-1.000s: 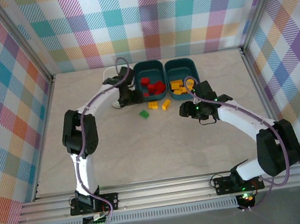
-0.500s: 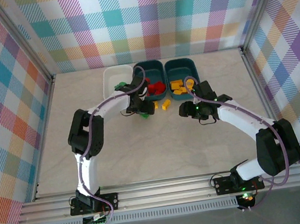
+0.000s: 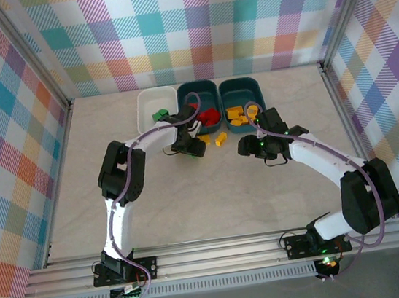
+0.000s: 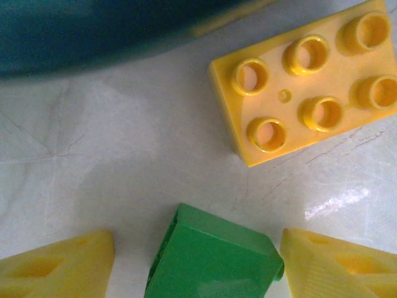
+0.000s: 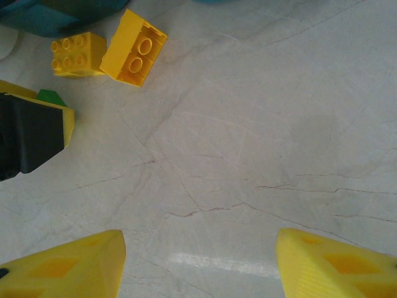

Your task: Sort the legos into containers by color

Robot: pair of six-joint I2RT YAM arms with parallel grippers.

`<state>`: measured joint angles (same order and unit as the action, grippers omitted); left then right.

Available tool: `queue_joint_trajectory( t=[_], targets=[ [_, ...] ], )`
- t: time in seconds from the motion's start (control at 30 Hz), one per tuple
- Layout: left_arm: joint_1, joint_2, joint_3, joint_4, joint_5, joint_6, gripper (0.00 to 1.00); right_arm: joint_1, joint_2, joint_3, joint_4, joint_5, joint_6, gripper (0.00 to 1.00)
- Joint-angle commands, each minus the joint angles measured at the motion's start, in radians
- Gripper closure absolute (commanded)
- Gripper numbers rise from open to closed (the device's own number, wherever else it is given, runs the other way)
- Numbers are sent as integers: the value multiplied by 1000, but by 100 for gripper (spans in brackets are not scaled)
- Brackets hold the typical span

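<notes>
No text, label, brand or number can be read anywhere

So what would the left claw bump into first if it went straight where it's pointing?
Most likely the green lego. It sits right between the left claw's two yellow fingers, straight ahead of it. How near it is, the picture doesn't say.

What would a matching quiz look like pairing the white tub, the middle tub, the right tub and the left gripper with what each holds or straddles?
Things: 1 white tub; 2 middle tub; 3 right tub; 4 left gripper.
Matches: A yellow bricks inside; B loose green brick between its fingers; C red bricks inside; D sorted green brick inside.
Pairs: 1-D, 2-C, 3-A, 4-B.
</notes>
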<state>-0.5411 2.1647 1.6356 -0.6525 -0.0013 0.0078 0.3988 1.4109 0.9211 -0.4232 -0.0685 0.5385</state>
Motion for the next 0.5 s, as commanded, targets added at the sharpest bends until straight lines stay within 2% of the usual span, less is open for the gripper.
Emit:
queue_joint_trajectory(
  t=[0.0,0.27,0.47],
  targets=[
    [-12,21,1,27,19,32,32,5,-21,-1,-5,2,1,35],
    [-32,26,-21,56,0,29,43,5,-15,6,-4,-1,1,35],
    [-44,1,-44,53,-23,15,54,5,-20,0,-3,1,0,35]
  ],
)
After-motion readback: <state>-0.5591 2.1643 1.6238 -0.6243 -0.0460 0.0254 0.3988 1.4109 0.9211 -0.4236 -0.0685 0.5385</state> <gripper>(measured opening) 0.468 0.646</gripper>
